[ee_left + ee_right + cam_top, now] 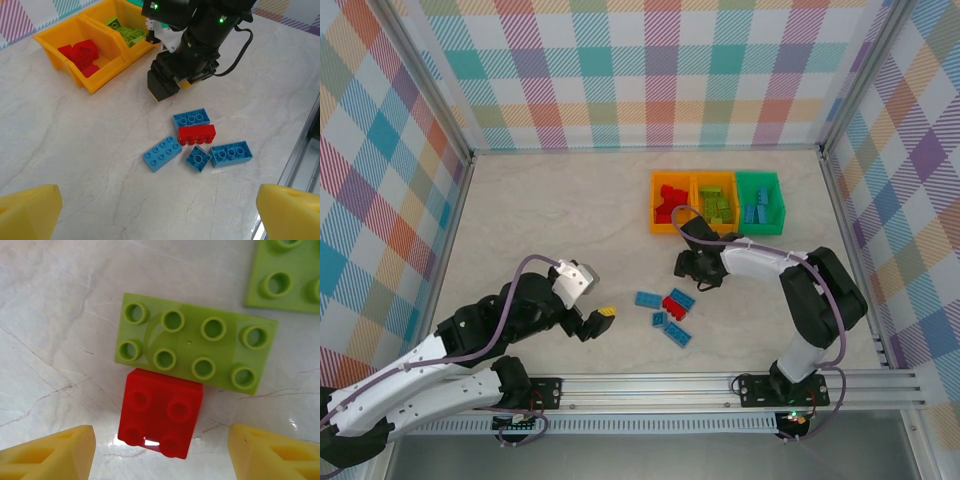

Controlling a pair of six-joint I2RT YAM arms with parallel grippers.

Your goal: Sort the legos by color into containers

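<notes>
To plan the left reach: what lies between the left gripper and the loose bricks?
Only bare table, in the top view, lies between the left gripper and the loose bricks.

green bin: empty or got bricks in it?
Not empty. The top view shows several blue bricks lying inside the green bin, below its rim.

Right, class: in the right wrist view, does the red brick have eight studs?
No, the red brick shows four studs; the lime green brick next to it has eight.
</notes>
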